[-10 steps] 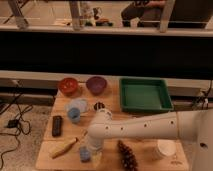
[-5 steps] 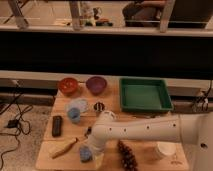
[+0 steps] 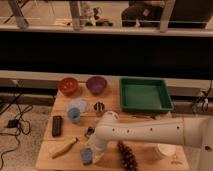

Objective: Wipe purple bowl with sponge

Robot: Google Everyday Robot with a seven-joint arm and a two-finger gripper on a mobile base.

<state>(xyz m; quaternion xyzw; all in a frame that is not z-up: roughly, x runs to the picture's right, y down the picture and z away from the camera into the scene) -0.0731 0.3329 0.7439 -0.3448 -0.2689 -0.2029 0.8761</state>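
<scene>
Sponge (image 3: 87,155) lay at the tabletop's (image 3: 150,157) front edge beneath our tool (image 3: 90,150); we couldn't tell whether it was clenched. The purple bowl (image 3: 96,84) waited at the back, beside the red bowl (image 3: 68,85).

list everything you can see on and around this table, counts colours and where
purple bowl: 1, dark purple, back of table, right of the red one
red bowl: 1, red-orange, back left
green tray: 1, green, back right
cup: 1, pale blue, left of centre
small metal cup: 1, dark silver, centre
black block: 1, black, left edge
banana-like item: 1, yellowish, front left
sponge: 1, blue-grey, front edge, under the arm's tip
pine cone: 1, brown, front centre
white cup: 1, white, front right
table: 1, light wood
cables: black, floor at left
gripper: 1, at the sponge, front of table
arm: 1, white, reaching in from the right
</scene>
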